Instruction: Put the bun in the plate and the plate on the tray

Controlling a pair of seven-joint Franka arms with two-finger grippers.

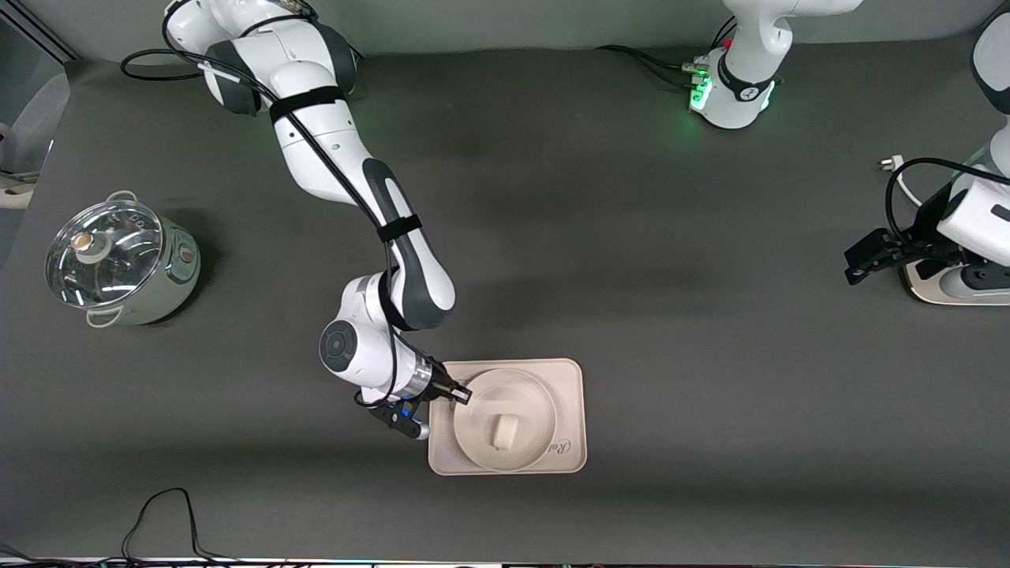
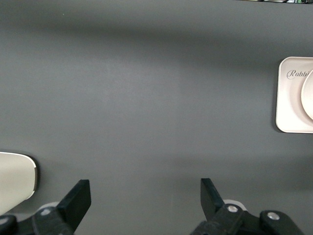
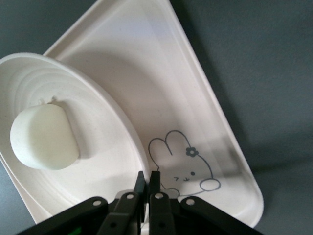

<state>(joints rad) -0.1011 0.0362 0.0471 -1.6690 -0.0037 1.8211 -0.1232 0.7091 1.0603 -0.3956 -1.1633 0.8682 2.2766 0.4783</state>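
The off-white bun (image 1: 505, 431) lies in the round cream plate (image 1: 522, 394), and the plate lies over the rectangular tray (image 1: 570, 380). I cannot tell whether the plate rests on the tray or hangs just above it. My right gripper (image 1: 461, 392) is shut on the plate's rim at the edge toward the right arm's end. The right wrist view shows the bun (image 3: 44, 137), the plate (image 3: 110, 164), the tray (image 3: 161, 73) with its rabbit drawing and the gripper (image 3: 147, 178). My left gripper (image 1: 862, 264) waits open and empty at the left arm's end of the table (image 2: 145, 193).
A cream-white electric pot with a glass lid (image 1: 118, 264) stands at the right arm's end of the table. The left wrist view shows the tray's corner (image 2: 292, 103) with the "Rabbit" script. A black cable (image 1: 166, 513) lies near the table's front edge.
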